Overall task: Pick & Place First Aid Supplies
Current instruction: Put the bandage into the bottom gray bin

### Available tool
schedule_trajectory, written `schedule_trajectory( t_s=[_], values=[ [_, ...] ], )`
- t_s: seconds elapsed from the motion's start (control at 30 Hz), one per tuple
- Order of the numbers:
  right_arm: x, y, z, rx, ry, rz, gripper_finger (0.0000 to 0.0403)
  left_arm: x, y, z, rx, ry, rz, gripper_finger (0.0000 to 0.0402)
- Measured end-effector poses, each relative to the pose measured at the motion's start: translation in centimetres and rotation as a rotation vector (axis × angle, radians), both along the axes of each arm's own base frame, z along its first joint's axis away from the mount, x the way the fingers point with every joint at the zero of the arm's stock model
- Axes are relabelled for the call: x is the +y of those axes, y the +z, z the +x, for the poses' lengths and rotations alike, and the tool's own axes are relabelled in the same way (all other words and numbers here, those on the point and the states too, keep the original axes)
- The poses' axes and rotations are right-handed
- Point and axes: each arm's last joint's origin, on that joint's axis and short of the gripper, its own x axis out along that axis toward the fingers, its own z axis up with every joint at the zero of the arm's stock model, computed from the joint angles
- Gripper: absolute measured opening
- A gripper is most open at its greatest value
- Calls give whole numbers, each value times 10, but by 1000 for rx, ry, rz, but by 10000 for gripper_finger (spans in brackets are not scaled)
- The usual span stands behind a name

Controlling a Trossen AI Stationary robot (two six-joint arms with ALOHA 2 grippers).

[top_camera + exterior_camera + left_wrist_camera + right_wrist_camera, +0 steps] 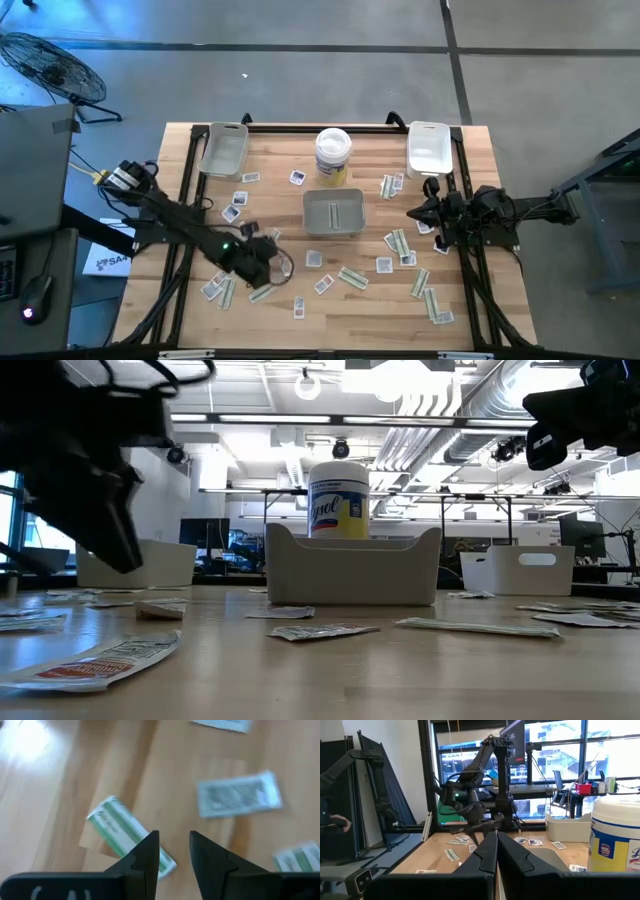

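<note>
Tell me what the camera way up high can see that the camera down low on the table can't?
Only the high view shows the whole table, both arms, all the scattered packets, the fan on the floor, and the left gripper over the packets near the table's front left, while the right gripper waits near the right edge.

Only the low view shows the room behind the table, with ceiling lights and pipes.

Both show the white tub, the grey middle tray, the two side trays and packets.

Yellow-labelled tub (333,155), grey tray (334,213) before it, two corner trays (224,150)
</note>
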Motion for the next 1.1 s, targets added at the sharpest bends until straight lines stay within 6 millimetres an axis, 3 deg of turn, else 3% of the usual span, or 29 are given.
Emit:
schedule_trajectory(
  t_s=[0.17,0.47,0.73,0.83,1.0,1.1],
  values=[
    [0,0,0,0,0,0,5,-4,-6,-10,75,-115,41,104],
    [0,0,0,0,0,0,5,14,-32,-16,57,-72,20,104],
    [0,0,0,0,0,0,5,16,-38,-19,46,-69,5,102],
    [0,0,0,0,1,0,5,17,-41,-20,37,-68,-1,83],
    [0,0,0,0,1,0,5,19,-48,-24,20,-19,-36,18],
    [0,0,0,0,0,0,5,19,-49,-24,3,14,-66,7]
  ],
)
